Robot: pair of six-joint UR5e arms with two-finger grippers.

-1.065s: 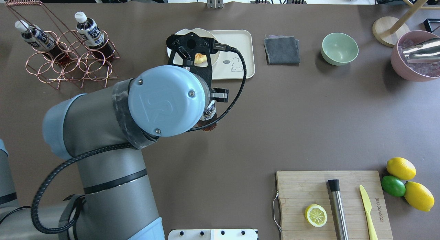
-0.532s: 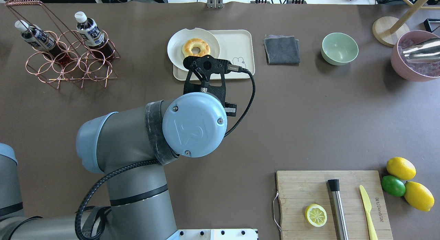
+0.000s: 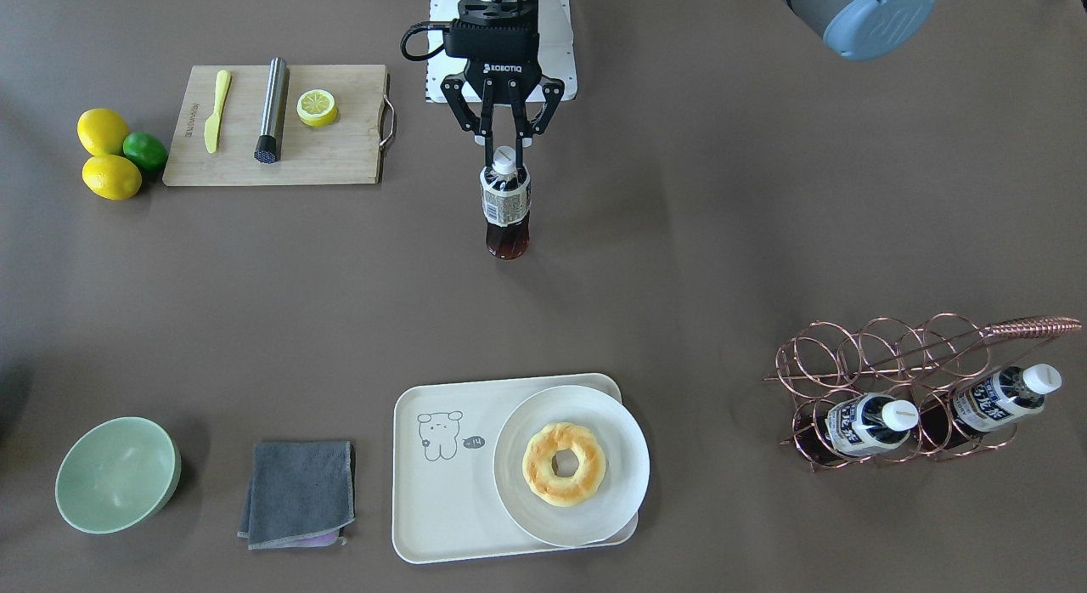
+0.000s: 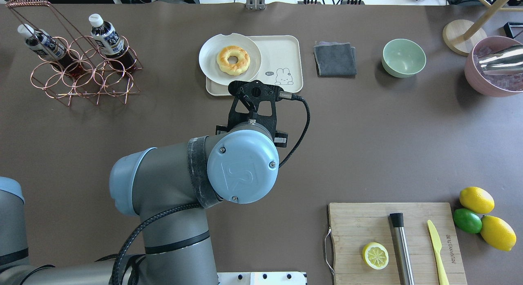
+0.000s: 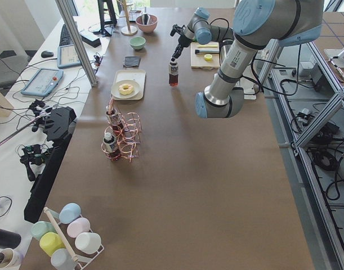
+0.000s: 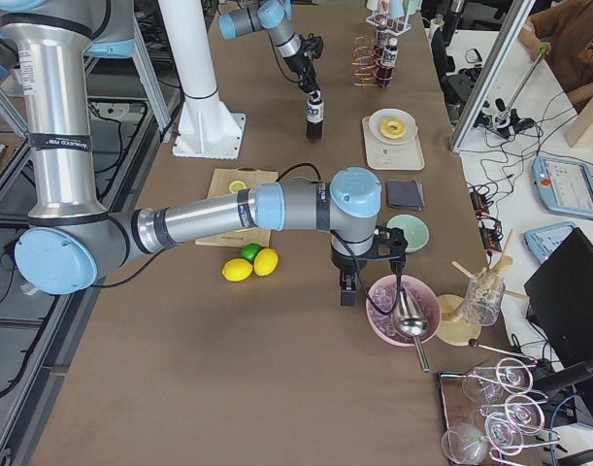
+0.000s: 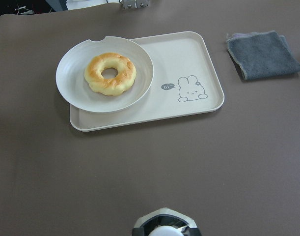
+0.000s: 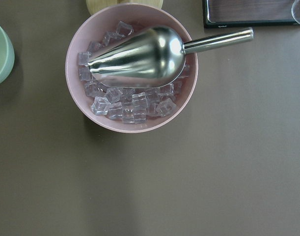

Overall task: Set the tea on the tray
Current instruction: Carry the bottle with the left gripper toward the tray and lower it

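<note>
My left gripper (image 3: pixel 505 151) is shut on the white cap of the tea bottle (image 3: pixel 506 206). It holds the bottle upright over the bare table, between the robot's base and the tray. In the overhead view my wrist (image 4: pixel 243 166) hides the bottle. The cream tray (image 3: pixel 442 508) with the line-drawn animal lies farther out and also shows in the left wrist view (image 7: pixel 189 59). A white plate (image 3: pixel 628 457) with a donut (image 3: pixel 564 464) sits on one end of it. The bottle cap (image 7: pixel 164 230) shows at that view's bottom edge. My right gripper (image 6: pixel 374 262) hovers over the ice bowl; I cannot tell whether it is open or shut.
A copper wire rack (image 3: pixel 900 355) holds two more alike bottles (image 3: pixel 866 423). A grey cloth (image 3: pixel 297 491) and a green bowl (image 3: pixel 117 474) lie beside the tray. A cutting board (image 3: pixel 340 151) and lemons (image 3: pixel 110 155) are near the base. A pink ice bowl (image 8: pixel 135 118) holds a scoop.
My left arm has lowered the bottle a little. The plate and donut, earlier partly covered in the overhead view, now show fully.
</note>
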